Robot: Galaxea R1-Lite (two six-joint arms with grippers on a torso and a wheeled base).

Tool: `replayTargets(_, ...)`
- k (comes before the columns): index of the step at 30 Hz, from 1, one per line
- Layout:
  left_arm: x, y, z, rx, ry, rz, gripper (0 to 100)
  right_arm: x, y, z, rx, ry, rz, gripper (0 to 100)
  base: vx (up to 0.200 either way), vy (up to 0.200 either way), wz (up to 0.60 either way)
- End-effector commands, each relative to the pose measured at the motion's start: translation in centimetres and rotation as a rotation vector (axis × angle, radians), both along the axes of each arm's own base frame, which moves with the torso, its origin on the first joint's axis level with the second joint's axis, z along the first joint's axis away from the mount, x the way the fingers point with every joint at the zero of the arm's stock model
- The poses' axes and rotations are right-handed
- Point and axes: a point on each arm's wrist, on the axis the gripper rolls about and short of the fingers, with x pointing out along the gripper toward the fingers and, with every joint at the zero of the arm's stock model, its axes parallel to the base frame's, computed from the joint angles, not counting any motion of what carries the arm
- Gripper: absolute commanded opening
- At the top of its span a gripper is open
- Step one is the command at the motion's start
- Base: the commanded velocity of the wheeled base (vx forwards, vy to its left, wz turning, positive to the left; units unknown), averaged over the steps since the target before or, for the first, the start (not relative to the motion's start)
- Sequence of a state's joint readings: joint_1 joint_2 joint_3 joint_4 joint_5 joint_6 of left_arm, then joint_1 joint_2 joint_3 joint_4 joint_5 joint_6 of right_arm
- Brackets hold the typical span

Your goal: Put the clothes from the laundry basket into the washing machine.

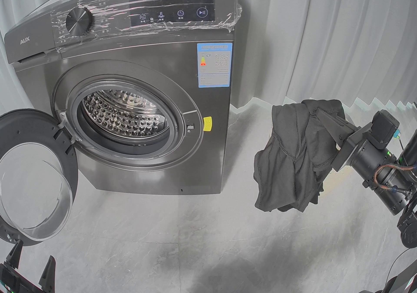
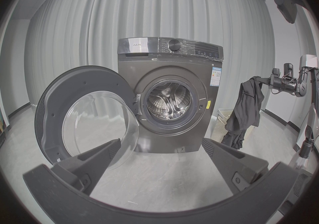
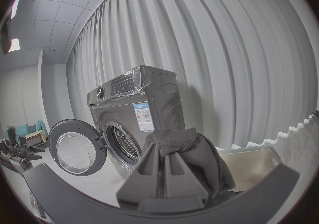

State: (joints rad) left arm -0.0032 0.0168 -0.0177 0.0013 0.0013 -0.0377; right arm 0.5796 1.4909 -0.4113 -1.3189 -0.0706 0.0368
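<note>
The grey washing machine (image 1: 130,72) stands with its round door (image 1: 32,176) swung wide to the left and its steel drum (image 1: 124,113) empty. My right gripper (image 1: 323,116) is shut on a dark grey garment (image 1: 291,159) that hangs in the air to the right of the machine, well above the floor. From the right wrist the same garment (image 3: 186,148) bunches over the closed fingers (image 3: 164,178), with the laundry basket (image 3: 256,165) below. My left gripper (image 1: 30,263) is open low at the left, under the door; its fingers (image 2: 96,161) hold nothing.
White curtains (image 1: 330,24) hang behind the machine and reach the pale grey floor (image 1: 173,237). The basket (image 2: 224,123) sits on the floor right of the machine, under the hanging garment. The open door juts out over the floor on the left.
</note>
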Motion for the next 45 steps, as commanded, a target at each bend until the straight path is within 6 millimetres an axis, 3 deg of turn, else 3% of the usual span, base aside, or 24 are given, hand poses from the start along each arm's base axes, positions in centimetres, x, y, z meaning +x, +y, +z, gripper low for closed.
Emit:
replayTargets(1, 0.0, 0.0, -0.48, -0.001, 0.001, 0.0, 100, 0.04, 0.03, -0.11, -0.003, 0.004, 0.0, 0, 0.0, 0.2, 0.0)
replayTargets(11, 0.0, 0.0, -0.48, -0.001, 0.001, 0.0, 100, -0.09, 0.2, -0.15, -0.002, 0.006, 0.01, 0, 0.0, 0.2, 0.0)
replayTargets(38, 0.0, 0.0, -0.48, -0.001, 0.001, 0.0, 100, -0.21, 0.11, -0.64, -0.013, 0.023, 0.01, 0, -0.044, 0.0, 0.0)
replayTargets(45, 0.0, 0.0, -0.48, -0.001, 0.001, 0.0, 100, -0.16, 0.15, -0.69, -0.014, 0.024, 0.01, 0, 0.0, 0.2, 0.0)
